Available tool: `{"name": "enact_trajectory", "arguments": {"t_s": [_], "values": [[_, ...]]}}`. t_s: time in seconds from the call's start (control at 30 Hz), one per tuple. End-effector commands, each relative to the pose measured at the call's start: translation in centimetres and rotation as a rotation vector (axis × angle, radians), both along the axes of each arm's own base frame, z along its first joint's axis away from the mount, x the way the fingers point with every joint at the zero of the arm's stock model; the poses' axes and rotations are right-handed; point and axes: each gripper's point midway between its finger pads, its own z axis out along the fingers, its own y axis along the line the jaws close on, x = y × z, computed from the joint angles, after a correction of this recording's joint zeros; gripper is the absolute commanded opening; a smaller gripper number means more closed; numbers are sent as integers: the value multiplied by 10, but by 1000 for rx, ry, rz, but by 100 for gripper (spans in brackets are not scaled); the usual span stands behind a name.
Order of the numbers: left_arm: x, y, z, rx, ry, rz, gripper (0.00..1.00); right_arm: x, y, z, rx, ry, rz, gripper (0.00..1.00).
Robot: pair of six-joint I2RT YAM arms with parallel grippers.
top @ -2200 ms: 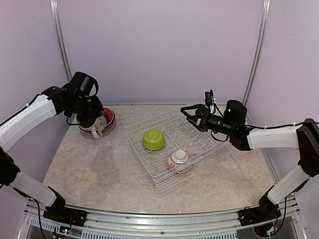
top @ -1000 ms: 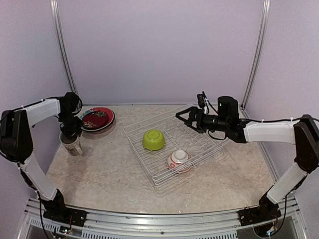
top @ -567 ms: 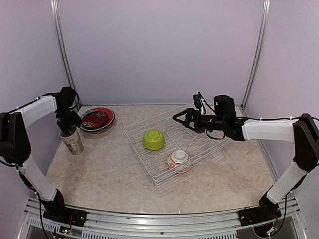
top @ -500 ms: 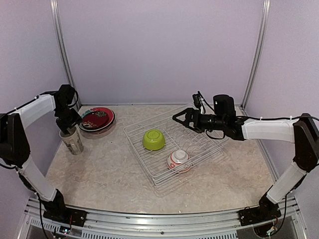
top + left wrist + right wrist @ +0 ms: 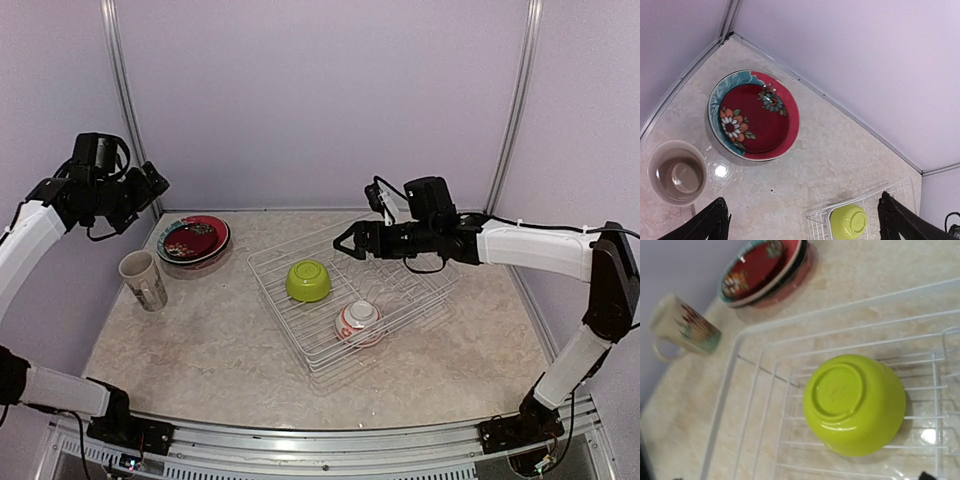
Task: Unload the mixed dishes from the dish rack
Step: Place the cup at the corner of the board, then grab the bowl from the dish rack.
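Observation:
The white wire dish rack (image 5: 281,317) lies mid-table and holds an upturned lime-green bowl (image 5: 308,280) and a white-and-red small bowl (image 5: 358,320). A cream patterned mug (image 5: 143,280) stands upright on the table at the left, next to a stack of plates (image 5: 193,240) topped by a red flowered one. My left gripper (image 5: 150,195) hangs open high above the mug and plates, holding nothing. In the left wrist view, mug (image 5: 677,172), plates (image 5: 754,116) and bowl (image 5: 849,221) lie far below. My right gripper (image 5: 345,247) is open well above the middle of the rack, close to the lime-green bowl (image 5: 855,402).
The rack's rim (image 5: 840,307) and upright tines surround the bowls. Purple walls and metal corner posts (image 5: 125,110) close in the back and sides. Bare marbled tabletop (image 5: 200,340) lies in front of the mug and left of the rack.
My left gripper opened, let go of the mug on the table and rose up and back. My right gripper slid left over the rack toward the lime-green bowl.

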Motion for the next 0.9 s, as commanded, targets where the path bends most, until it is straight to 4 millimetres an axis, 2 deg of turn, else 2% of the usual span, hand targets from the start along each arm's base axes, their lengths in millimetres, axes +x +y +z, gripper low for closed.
{"name": "enact_trajectory", "arguments": {"t_s": [0.0,0.1,0.2,0.4,0.53,0.8,0.87], "values": [[0,-32,31,29,-160,-159,99,-14,0,-38,-274,-10,45,100],[-1,-47,37,46,-190,-204,99,-21,4,-45,-405,-29,59,100],[2,-57,35,55,-186,-231,99,-29,1,-61,-551,-13,53,100],[9,-76,25,78,-156,-273,99,-57,-16,-98,-816,61,54,99],[15,-86,20,80,-145,-296,99,-69,-21,-109,-851,86,66,90],[22,-100,17,75,-137,-328,99,-76,-24,-125,-876,110,79,72],[22,-102,18,78,-137,-335,99,-76,-24,-127,-886,106,77,72]]}}
